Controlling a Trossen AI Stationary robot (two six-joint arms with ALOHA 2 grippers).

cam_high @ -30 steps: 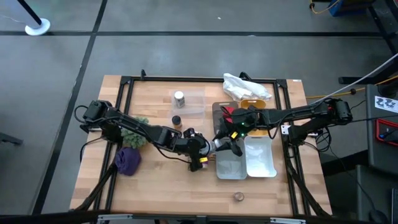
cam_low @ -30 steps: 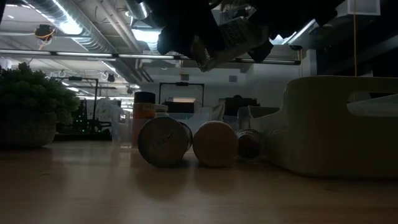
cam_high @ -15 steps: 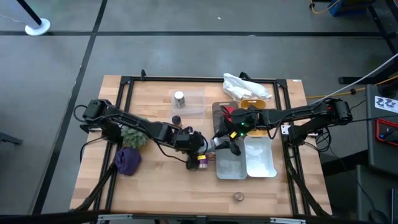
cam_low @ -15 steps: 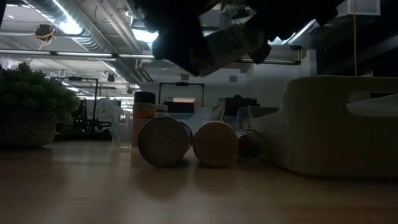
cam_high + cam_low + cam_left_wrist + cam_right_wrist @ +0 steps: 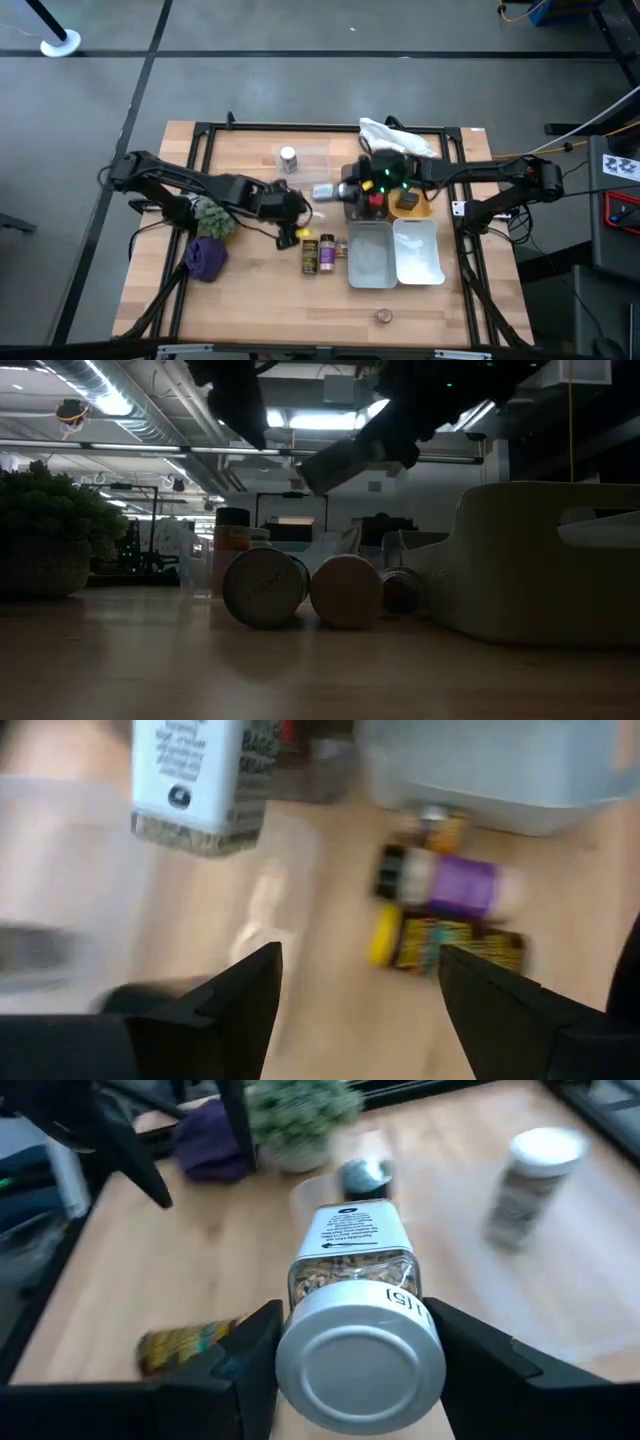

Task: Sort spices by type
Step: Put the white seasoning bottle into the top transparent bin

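— High view first: where's the jar the right arm has?

— The right gripper [image 5: 340, 191] is above the middle of the table [image 5: 250, 290], just off the far left corner of the grey tray [image 5: 368, 270]. Its fingers are clamped on a silver-capped jar [image 5: 324, 191], which lies level, long axis running across the table, the free end pointing toward the left arm.

— Does the right wrist view agree?

— Yes. There the jar [image 5: 352, 1295] sits between the two dark fingers [image 5: 248, 1355], silver cap toward the camera, white label and base pointing away. Coarse tan contents show through the glass.

— And from table height?

— The jar [image 5: 345, 460] hangs in the air, tilted a little, above the jars lying on the wood.

— The left gripper?

— The left gripper [image 5: 296, 212] is just left of centre, fingers spread with nothing between them. In its wrist view the gap between the fingers [image 5: 220, 1005] shows only the table and jars lying on it.

— What lies on the table?

— Three jars side by side just left of the tray, long axes running front to back: a yellow-capped jar [image 5: 310, 254], a purple-labelled jar [image 5: 327, 249] and a small one. A white-capped jar [image 5: 288, 158] stands upright near the far edge, with a dark-capped jar [image 5: 284, 193] nearer. A small round tin [image 5: 383, 316] sits alone near the front edge.

— Anything else?

— A purple cloth lump [image 5: 206, 258] and a small green plant [image 5: 215, 217] on the left side, and a white plastic bag [image 5: 395, 138] at the far edge.
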